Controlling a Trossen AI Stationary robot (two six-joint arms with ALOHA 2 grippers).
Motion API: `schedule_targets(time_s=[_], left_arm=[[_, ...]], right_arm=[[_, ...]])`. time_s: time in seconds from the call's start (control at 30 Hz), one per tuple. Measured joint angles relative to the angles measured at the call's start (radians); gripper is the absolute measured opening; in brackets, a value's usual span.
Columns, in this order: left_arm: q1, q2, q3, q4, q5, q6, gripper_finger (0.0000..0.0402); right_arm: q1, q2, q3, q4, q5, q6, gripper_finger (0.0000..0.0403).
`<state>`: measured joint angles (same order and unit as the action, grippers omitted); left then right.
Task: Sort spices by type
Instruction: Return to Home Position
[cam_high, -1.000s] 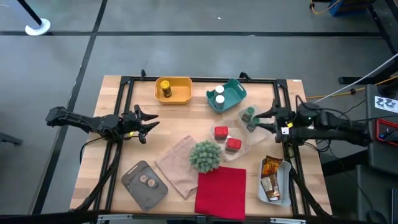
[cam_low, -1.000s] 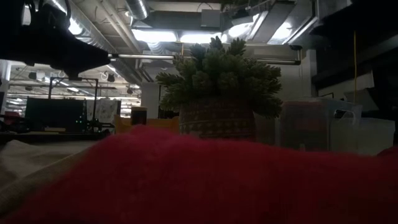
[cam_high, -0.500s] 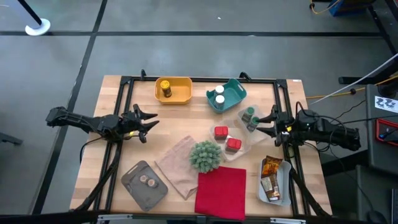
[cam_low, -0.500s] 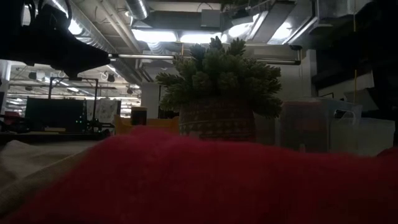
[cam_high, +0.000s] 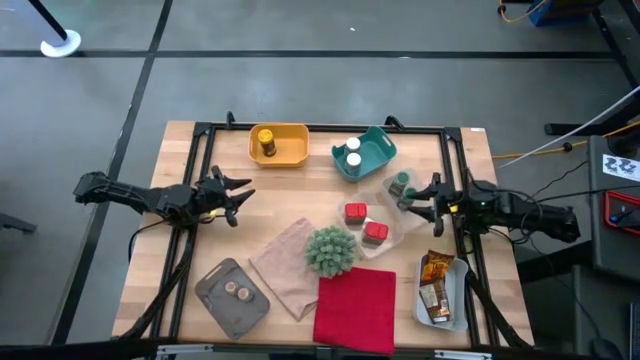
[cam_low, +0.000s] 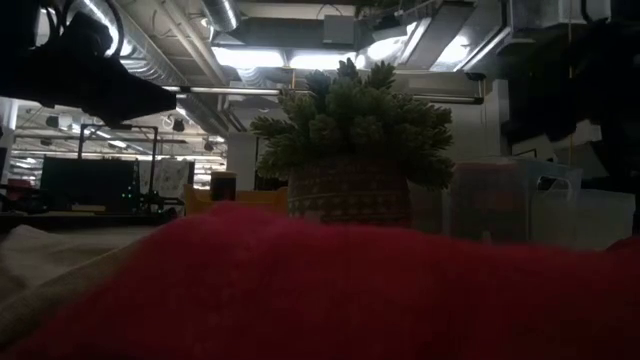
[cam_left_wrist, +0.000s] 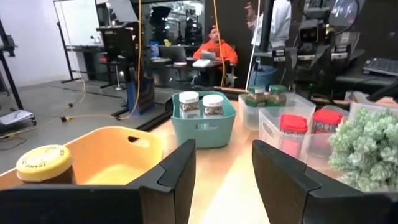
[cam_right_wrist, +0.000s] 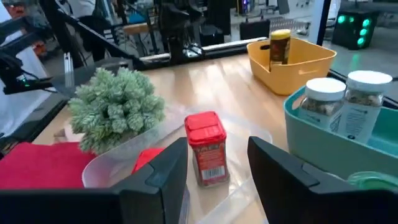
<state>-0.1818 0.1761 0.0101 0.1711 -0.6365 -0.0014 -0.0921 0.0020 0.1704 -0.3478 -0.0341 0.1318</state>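
Looks sorted, with only the retreat to rest left to do.

Left gripper: well left of the spiky plant ball, fingers spread, holding nothing. Right gripper: right of the plant ball and a little beyond it, likewise spread and empty, tips just beside the clear bin of green jars.

Spices, all placed from the plant ball:
- Yellow jar in the yellow bin, beyond and to the left.
- Two white-capped jars in the teal bin, straight beyond.
- Red tins in a second clear bin, just to the right.
- Foil packets in a pale tray, nearer and well right.
- Brown discs on the gray tray, nearer and left.

Main risk, as a judgement: clipping the clear bin's wall with the right gripper's tips on the way out, tipping the green jars or shoving that light bin into the red tins. Likely cause: any swing toward the plant ball before lifting clear. Little danger on the left, well apart from every bin.
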Motion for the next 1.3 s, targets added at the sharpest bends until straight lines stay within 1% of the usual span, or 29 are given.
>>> schedule_targets(time_s=[0.13, 0.2, 0.4, 0.6, 0.7, 0.9, 1.03, 1.2, 1.3], left_arm=[[0.0, 0.0, 0.0, -0.03, 0.0, -0.034, 0.0141], [0.0, 0.0, 0.0, -0.053, 0.0, -0.051, 0.0141], [0.0, 0.001, 0.0, -0.101, -0.001, -0.096, 0.0141], [0.0, 0.003, 0.0, -0.102, -0.003, -0.046, 0.0141], [0.0, 0.003, 0.0, -0.102, -0.003, -0.043, 0.0141], [0.0, 0.003, 0.0, -0.102, -0.003, -0.037, 0.0141], [0.0, 0.003, 0.0, -0.103, -0.003, -0.037, 0.0141], [0.0, 0.003, 0.0, -0.103, -0.003, -0.049, 0.0141], [0.0, 0.003, 0.0, -0.103, -0.003, -0.009, 0.0141]], right_arm=[[0.0, 0.0, -0.05, 0.023, 0.0, 0.001, 0.017], [0.0, 0.0, -0.069, 0.088, 0.001, 0.002, 0.017], [0.0, 0.0, -0.077, 0.124, 0.014, -0.013, 0.017], [0.0, 0.0, -0.078, 0.127, 0.124, -0.032, 0.017], [0.0, 0.0, -0.079, 0.138, 0.158, -0.033, 0.017], [0.0, 0.0, -0.083, 0.164, 0.168, -0.073, 0.017], [0.0, 0.0, -0.096, 0.197, 0.197, -0.085, 0.017], [0.0, 0.004, -0.099, 0.216, 0.2, -0.111, 0.017], [0.0, 0.004, -0.099, 0.216, 0.2, -0.117, 0.017]])
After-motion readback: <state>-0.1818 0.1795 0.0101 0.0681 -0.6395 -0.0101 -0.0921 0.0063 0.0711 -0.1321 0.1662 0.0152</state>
